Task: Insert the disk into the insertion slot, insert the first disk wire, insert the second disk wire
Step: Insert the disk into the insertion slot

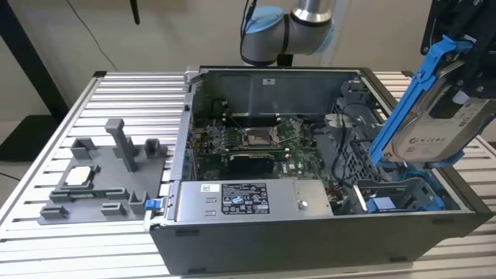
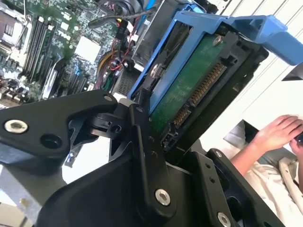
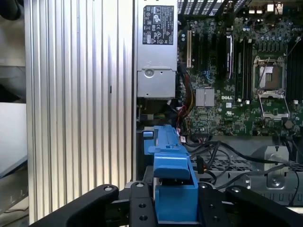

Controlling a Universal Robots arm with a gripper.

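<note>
Tool (image 3: pixel 175 207) clamped shut on disk (image 1: pixel 438 136), held tilted above open computer case (image 1: pixel 310 244), over insertion slot (image 1: pixel 391 200) at exterior view's right. Disk not yet seated; both wiring steps apparently remain

The black gripper (image 2: pixel 187 111) clamps the disk (image 2: pixel 194 71) between its fingers, one finger (image 2: pixel 142 123) pressed against the bright blue carrier frame (image 2: pixel 236 26) that wraps the disk's edges. The disk is held tilted, its green circuit-board face turned to the camera, with a row of gold connector contacts (image 2: pixel 206 85) along one end. Beyond the gripper's linkage lies the open computer's motherboard (image 2: pixel 52 52), with parallel memory slots, a small square silver heatsink (image 2: pixel 87 47) and a bundle of red and yellow wires (image 2: pixel 111 64) beside it. A person's hand (image 2: pixel 279 130) shows past the disk, well apart from it.
</note>
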